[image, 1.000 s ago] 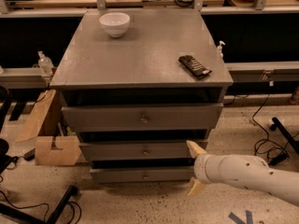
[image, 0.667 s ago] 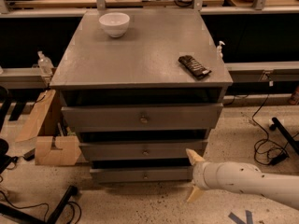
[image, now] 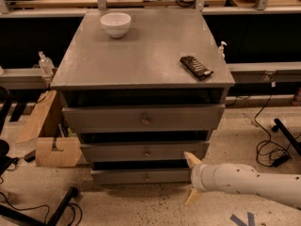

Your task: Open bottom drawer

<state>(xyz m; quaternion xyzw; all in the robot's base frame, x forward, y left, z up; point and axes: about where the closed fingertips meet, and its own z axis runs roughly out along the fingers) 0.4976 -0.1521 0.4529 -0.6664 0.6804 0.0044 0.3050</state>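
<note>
The grey cabinet (image: 141, 60) has three drawer fronts. The bottom drawer (image: 122, 176) is the slimmest and lowest one, with a small round knob (image: 146, 177) at its centre, and its front sits nearly flush below the middle drawer. My gripper (image: 190, 178) is open on a white arm coming in from the right. Its two cream fingertips (image: 191, 159) point left, one above the other. It is at the right end of the bottom drawer front, well to the right of the knob, and holds nothing.
A white bowl (image: 115, 24) and a dark remote-like object (image: 195, 66) lie on the cabinet top. Cardboard pieces (image: 52, 150) stand on the floor at the left. Cables (image: 269, 149) lie at the right. A black stand leg (image: 61, 205) is at lower left.
My gripper has moved down a little and slightly left, from the middle drawer's level toward the bottom drawer's right end. The drawers have not moved.
</note>
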